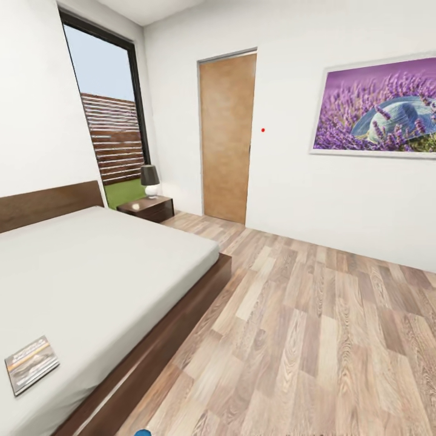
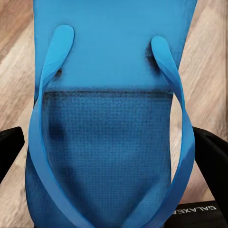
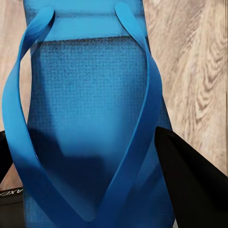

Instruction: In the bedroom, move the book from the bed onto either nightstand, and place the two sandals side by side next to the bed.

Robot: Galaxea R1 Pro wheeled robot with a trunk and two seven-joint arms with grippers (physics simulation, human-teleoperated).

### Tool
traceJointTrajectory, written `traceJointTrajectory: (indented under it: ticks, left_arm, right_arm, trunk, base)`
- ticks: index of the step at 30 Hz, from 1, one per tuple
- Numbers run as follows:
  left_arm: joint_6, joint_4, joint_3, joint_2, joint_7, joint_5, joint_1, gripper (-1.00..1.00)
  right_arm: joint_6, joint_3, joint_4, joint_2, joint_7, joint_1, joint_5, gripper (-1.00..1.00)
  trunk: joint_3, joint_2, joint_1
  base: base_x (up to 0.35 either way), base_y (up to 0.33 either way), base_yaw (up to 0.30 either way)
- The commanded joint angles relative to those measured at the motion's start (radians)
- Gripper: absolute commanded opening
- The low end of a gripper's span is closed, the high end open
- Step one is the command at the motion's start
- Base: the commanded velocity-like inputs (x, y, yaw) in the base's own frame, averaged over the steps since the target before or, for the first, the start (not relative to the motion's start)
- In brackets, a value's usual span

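The book (image 1: 31,363), dark with an orange band, lies on the bed (image 1: 103,272) near its foot corner, at the head view's lower left. A dark nightstand (image 1: 147,208) stands past the bed's far side under the window. In the left wrist view my left gripper (image 2: 108,140) is shut on a bright blue sandal (image 2: 114,57), black fingers (image 2: 9,152) on both edges, above the plank floor. My right gripper (image 3: 80,135) is likewise shut on the other blue sandal (image 3: 90,80). A blue tip (image 1: 143,432) peeks in at the head view's bottom edge.
A small lamp (image 1: 149,180) with a dark shade stands on the nightstand. A closed wooden door (image 1: 226,136) is in the far wall, and a lavender picture (image 1: 375,106) hangs to its right. Wood-plank floor (image 1: 315,339) stretches wide to the right of the bed.
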Motion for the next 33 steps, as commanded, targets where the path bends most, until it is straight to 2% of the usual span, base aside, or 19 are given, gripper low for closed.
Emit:
traceJointTrajectory:
  ticks: [1,33]
  left_arm:
    - [-0.003,0.001,-0.008,0.0,-0.003,0.01,0.0,-1.0]
    - [-0.003,0.001,-0.009,0.0,-0.003,0.01,0.0,-1.0]
  right_arm:
    - [-0.006,-0.003,0.005,0.0,0.006,-0.002,-0.007,-1.0]
    - [-0.006,-0.003,0.005,0.0,0.006,-0.002,-0.007,-1.0]
  trunk:
    - [-0.001,-0.001,0.0]
    - [-0.001,-0.001,0.0]
  base:
    - [0.0,0.0,-0.3]
    - [0.0,0.0,-0.3]
